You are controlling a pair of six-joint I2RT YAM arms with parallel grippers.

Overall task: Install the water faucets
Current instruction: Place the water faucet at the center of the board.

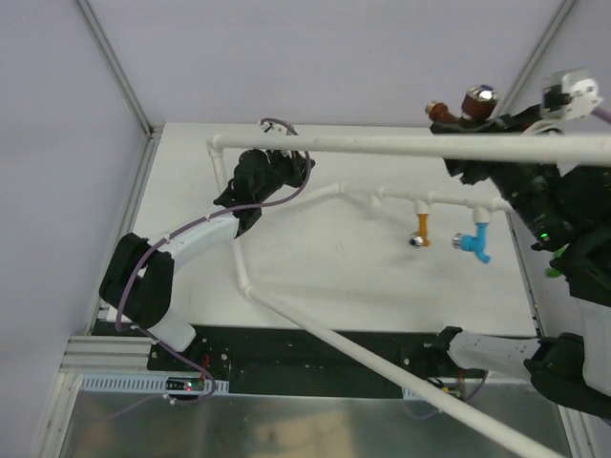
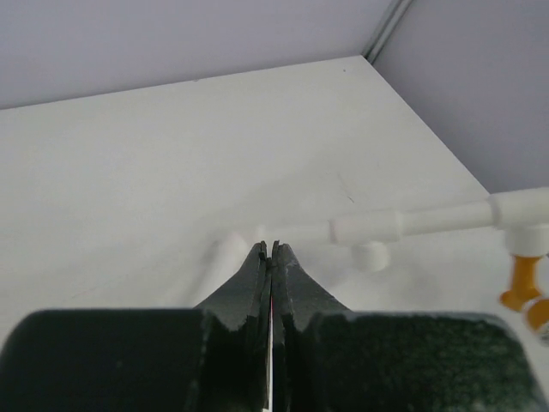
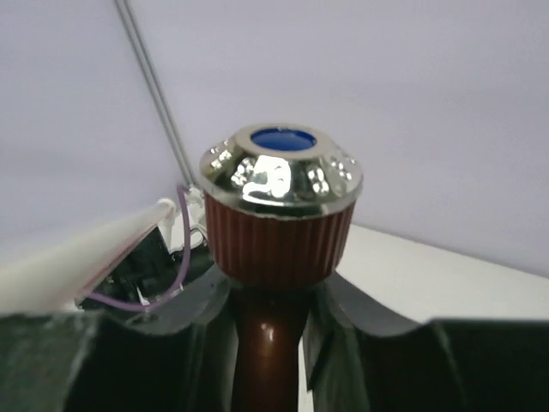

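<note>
Left claw (image 1: pixel 270 175): the top view shows it well above the bench (image 1: pixel 325 277), at the left end of the pipe frame (image 1: pixel 382 198). That view hides the fingers. The left wrist view shows them pressed together with nothing between, the tips just short of the pipe (image 2: pixel 429 221).

Orange faucet (image 1: pixel 421 229): hangs from a tee on the frame's cross pipe, silver end down. The left wrist view catches only part of it at the right edge (image 2: pixel 523 287).

Blue faucet (image 1: pixel 475 240): hangs from the next fitting to the right, just beside the orange one. Seen in the top view only.

Brown faucet (image 1: pixel 470 107): raised at upper right, behind the high pipe and well apart from the fitted two. The right wrist view shows its ribbed body and silver end with a blue centre (image 3: pixel 279 184). The right claw (image 3: pixel 270 313) is clamped narrowly on the stem.
</note>
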